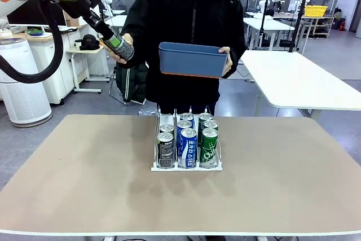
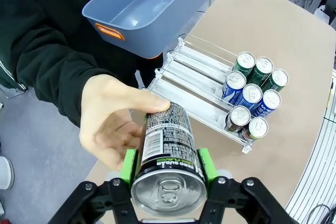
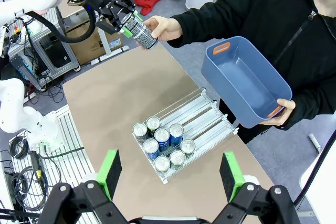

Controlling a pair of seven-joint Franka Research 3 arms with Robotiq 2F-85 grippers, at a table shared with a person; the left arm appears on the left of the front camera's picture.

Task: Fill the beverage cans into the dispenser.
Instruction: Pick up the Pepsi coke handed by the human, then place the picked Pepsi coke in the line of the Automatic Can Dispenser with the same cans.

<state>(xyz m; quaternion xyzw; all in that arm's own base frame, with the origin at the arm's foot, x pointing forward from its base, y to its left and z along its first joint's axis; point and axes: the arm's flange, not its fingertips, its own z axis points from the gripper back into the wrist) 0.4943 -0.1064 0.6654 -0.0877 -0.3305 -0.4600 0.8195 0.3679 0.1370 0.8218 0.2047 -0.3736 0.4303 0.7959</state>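
My left gripper (image 1: 110, 39) (image 2: 168, 163) is shut on a black beverage can (image 1: 119, 47) (image 2: 169, 142), held high over the table's far left edge. A person's hand (image 2: 110, 124) also grips that can from the other side. The clear dispenser (image 1: 186, 168) (image 2: 194, 72) stands mid-table, with several green, blue and black cans (image 1: 188, 141) (image 3: 163, 145) packed at its near end; the far parts of its lanes are bare. My right gripper (image 3: 170, 174) hangs open high above the table, nothing between its green pads.
The person stands at the far side in a black jacket, holding an empty blue bin (image 1: 192, 60) (image 3: 247, 82) in the other hand above the dispenser's far end. The tan tabletop (image 1: 84, 167) is bare on both sides of the dispenser.
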